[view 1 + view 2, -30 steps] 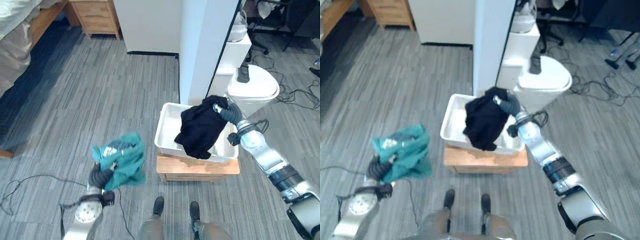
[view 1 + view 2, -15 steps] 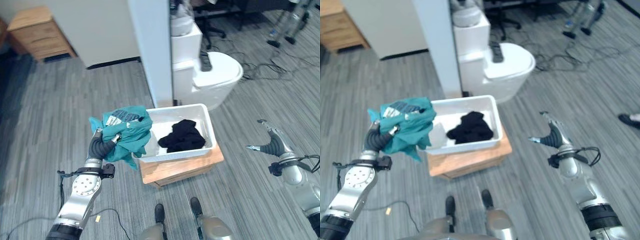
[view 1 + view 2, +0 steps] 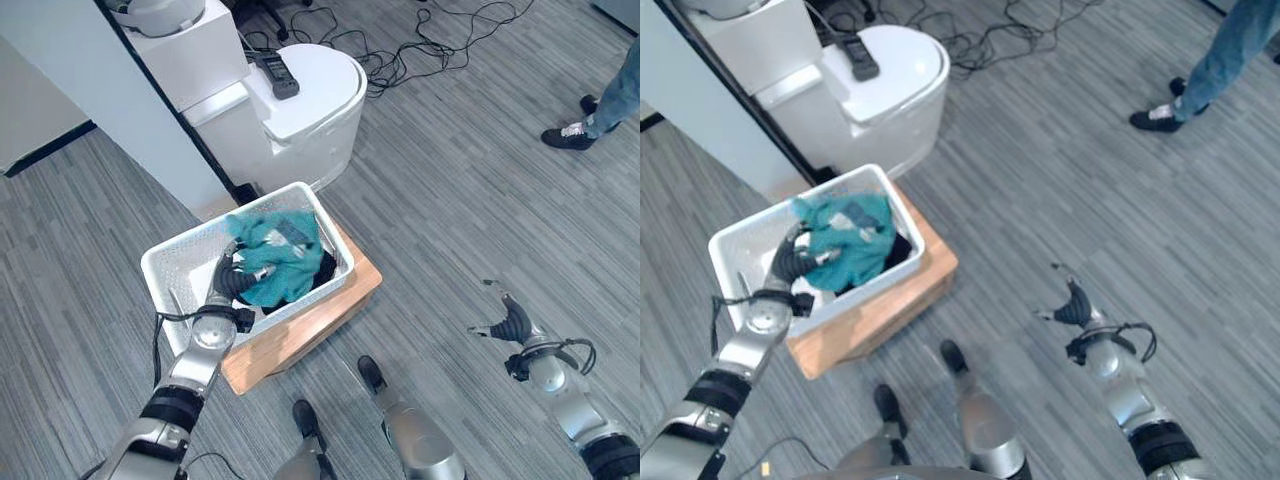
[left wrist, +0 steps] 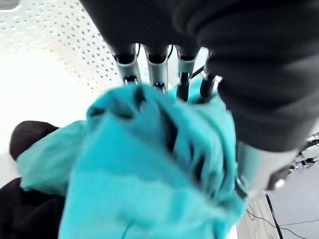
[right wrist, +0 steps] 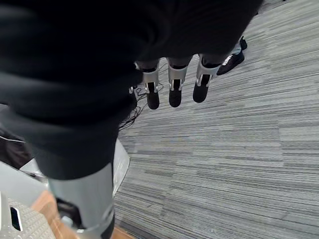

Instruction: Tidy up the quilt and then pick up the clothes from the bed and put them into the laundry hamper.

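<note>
At lower right, the right hand (image 3: 512,322) hangs spread and empty above the grey floor (image 3: 450,200). At centre left, the left hand (image 3: 229,282) releases the teal garment (image 3: 272,257) inside the white hamper (image 3: 165,266), atop black clothes (image 3: 322,268).

The shirt (image 3: 272,262) is teal with a paler printed patch. Under it lies a black garment (image 3: 318,268). The hamper (image 3: 185,254) is white, its walls dotted with small holes. It sits on a light wooden nightstand (image 3: 320,315). The floor (image 3: 470,190) is grey with fine stripes. A person's trouser leg (image 3: 622,88) is blue.
</note>
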You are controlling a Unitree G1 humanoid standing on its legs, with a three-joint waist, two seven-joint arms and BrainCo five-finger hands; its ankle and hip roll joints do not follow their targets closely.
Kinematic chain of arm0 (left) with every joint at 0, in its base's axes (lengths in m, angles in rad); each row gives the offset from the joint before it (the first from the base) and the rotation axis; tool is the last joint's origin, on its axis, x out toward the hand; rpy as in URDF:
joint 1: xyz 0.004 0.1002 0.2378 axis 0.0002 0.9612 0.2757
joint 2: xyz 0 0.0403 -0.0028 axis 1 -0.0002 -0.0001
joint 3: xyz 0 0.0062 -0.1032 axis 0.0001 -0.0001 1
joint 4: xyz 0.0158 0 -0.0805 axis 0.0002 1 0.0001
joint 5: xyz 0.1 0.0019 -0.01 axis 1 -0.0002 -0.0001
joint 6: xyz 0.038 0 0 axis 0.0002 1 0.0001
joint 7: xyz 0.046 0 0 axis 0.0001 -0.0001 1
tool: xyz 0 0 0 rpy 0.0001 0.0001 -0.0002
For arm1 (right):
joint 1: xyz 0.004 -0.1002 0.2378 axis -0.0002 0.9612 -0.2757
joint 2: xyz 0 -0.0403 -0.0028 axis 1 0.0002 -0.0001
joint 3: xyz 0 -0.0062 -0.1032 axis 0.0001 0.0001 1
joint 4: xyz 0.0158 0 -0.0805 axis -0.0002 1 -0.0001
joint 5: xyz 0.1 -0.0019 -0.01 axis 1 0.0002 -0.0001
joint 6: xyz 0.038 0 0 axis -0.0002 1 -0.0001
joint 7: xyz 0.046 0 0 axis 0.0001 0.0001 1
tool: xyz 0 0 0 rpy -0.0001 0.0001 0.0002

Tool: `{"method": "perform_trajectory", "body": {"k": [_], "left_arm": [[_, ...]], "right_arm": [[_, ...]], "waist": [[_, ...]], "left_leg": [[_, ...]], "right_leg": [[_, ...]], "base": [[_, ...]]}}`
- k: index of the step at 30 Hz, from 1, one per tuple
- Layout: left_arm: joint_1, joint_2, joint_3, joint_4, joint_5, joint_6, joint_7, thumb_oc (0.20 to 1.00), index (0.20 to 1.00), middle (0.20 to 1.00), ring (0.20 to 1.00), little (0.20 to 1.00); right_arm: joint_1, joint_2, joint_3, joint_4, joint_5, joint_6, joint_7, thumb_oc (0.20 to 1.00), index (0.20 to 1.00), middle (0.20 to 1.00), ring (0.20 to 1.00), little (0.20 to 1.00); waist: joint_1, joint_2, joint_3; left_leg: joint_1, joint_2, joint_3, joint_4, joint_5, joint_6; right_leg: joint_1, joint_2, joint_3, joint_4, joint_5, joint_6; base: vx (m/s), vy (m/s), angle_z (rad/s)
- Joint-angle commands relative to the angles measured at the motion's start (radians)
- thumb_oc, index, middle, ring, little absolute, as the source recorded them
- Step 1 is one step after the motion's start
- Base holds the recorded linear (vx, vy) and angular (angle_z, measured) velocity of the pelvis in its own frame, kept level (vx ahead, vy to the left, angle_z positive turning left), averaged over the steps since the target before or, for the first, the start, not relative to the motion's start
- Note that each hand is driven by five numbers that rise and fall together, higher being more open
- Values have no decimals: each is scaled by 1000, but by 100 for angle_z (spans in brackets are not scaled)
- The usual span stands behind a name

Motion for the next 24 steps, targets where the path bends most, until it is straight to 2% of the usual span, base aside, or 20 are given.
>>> {"method": "perform_trajectory", "body": {"k": [1,2,4,8,13,15,18,19,20,21,22,23,24], "left_arm": [[15,34,11,-47,-28,-65,8,1000,1000,1000,1000,1000],[43,23,28,-83,-78,-88,3,1000,1000,1000,1000,1000],[81,32,61,-129,-89,-104,5,1000,1000,1000,1000,1000],[185,36,153,-109,-52,-82,43,1000,1000,1000,1000,1000],[253,49,177,-13,49,-52,55,1000,1000,1000,1000,1000],[327,-7,180,80,52,-25,38,1000,1000,1000,1000,1000],[353,-69,147,265,80,2,30,1000,1000,1000,1000,1000],[351,-70,146,268,80,0,31,1000,1000,1000,1000,1000],[354,-118,123,400,83,11,35,1000,1000,1000,1000,1000],[352,-118,123,403,83,9,36,1000,1000,1000,1000,1000],[343,-161,99,559,83,25,40,1000,1000,1000,1000,1000],[340,-162,99,562,82,23,40,1000,1000,1000,1000,1000],[323,-187,86,678,80,39,43,1000,1000,1000,1000,1000]], "right_arm": [[-18,-11,-22,25,37,-22,-26,1000,1000,1000,1000,1000],[-14,-5,-19,45,37,-21,-27,1000,1000,1000,1000,1000],[0,9,-29,71,48,-22,-31,1000,1000,1000,1000,1000],[30,81,-41,190,75,-10,-36,1000,1000,1000,1000,1000],[28,120,-29,310,68,4,-49,1000,1000,1000,1000,1000],[25,164,-17,429,82,26,-49,1000,1000,1000,1000,1000],[3,203,-2,549,101,42,-47,1000,1000,1000,1000,1000],[2,203,-2,551,101,41,-48,1000,1000,1000,1000,1000],[-18,233,17,623,111,48,-52,1000,1000,1000,1000,1000],[-20,233,17,625,111,47,-52,1000,1000,1000,1000,1000],[-41,260,50,723,108,56,-55,1000,1000,1000,1000,1000],[-43,260,51,726,108,55,-55,1000,1000,1000,1000,1000],[-69,283,77,818,101,71,-55,1000,1000,1000,1000,1000]], "waist": [[53,-20,-61],[66,-20,-65],[75,-20,-69],[124,-26,-87],[150,-31,-96],[172,-34,-100],[181,-34,-103],[181,-34,-102],[188,-35,-106],[188,-35,-105],[198,-38,-108],[197,-38,-107],[207,-41,-112]], "left_leg": [[93,22,-11,2,-121,-30],[108,21,-21,2,-122,-29],[126,20,-33,2,-124,-29],[154,15,-80,2,-126,-28],[164,14,-109,2,-123,-30],[168,12,-136,2,-121,-26],[170,8,-149,2,-120,-22],[171,8,-149,2,-120,-22],[173,7,-154,2,-121,-19],[174,7,-155,2,-121,-19],[177,5,-161,2,-123,-15],[177,5,-161,2,-123,-15],[178,4,-167,2,-124,-14]], "right_leg": [[16,-64,-37,-5,-132,82],[38,-68,-47,-5,-138,78],[66,-73,-61,-5,-144,75],[128,-81,-102,-5,-161,66],[161,-87,-134,-5,-171,62],[180,-93,-151,-5,-177,58],[195,-97,-159,-5,-183,56],[195,-97,-160,-5,-183,56],[199,-99,-162,-5,-184,55],[200,-99,-162,-5,-185,55],[204,-100,-163,-5,-186,53],[205,-100,-163,-5,-186,53],[207,-102,-167,-5,-187,53]], "base": [[18,5,9],[31,3,13],[39,6,23],[29,-6,32],[6,20,40],[5,53,22],[-4,55,27],[6,61,20],[7,41,13],[6,82,10],[1,42,5],[-6,62,3],[-6,21,6]]}}
